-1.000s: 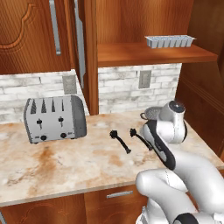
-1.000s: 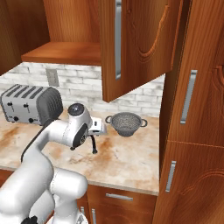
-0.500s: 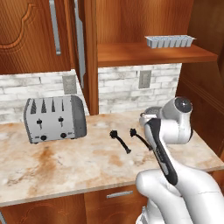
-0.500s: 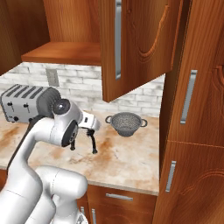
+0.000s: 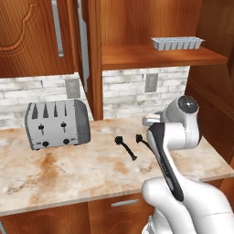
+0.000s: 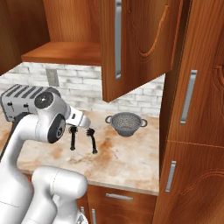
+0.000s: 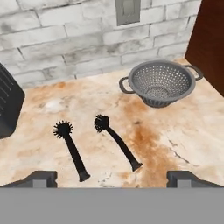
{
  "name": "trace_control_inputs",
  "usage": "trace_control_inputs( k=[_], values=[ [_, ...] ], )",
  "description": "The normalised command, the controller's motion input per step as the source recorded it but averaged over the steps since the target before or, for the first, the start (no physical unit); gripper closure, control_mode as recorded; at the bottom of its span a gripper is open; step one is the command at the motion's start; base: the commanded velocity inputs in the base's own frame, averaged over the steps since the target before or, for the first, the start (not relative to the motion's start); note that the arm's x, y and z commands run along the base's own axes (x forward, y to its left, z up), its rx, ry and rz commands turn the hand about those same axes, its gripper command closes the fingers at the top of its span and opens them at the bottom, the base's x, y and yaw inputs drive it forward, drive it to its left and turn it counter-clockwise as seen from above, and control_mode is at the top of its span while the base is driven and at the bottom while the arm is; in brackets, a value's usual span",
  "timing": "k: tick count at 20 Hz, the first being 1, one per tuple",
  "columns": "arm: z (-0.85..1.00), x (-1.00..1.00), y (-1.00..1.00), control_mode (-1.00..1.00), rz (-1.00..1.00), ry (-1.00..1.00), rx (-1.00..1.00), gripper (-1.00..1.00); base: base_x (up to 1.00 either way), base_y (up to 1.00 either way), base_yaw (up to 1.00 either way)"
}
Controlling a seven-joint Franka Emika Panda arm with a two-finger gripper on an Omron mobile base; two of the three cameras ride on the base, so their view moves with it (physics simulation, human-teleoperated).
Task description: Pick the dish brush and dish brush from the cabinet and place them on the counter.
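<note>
With its fingers spread wide and gripping nothing, the end effector (image 7: 112, 177) hangs above the bench (image 7: 175, 131). Both dish brushes lie there side by side, apart: left brush (image 7: 71, 149), right brush (image 7: 117, 141). Colander (image 7: 160, 82) beyond them; toaster (image 5: 57, 123) further left.

— Left base view: from behind the arm's left, forward and down over the counter (image 5: 68, 173), toaster (image 5: 57, 123) at left, open cabinet (image 5: 160, 55) above.

— Right base view: from behind the right, same counter, colander (image 6: 126, 124) ahead.

— Shared between them: two dish brushes (image 5: 125, 147) mid-counter.

— Hand view: closest, angled down at brushes, colander and brick wall (image 7: 65, 39).
</note>
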Motion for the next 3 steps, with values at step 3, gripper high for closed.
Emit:
trace_control_inputs(
  k=[3],
  values=[
    [0.0, -0.96, 0.08, -1.0, 0.06, -0.13, 0.01, -1.0, 0.0, 0.0, 0.0]
  ],
)
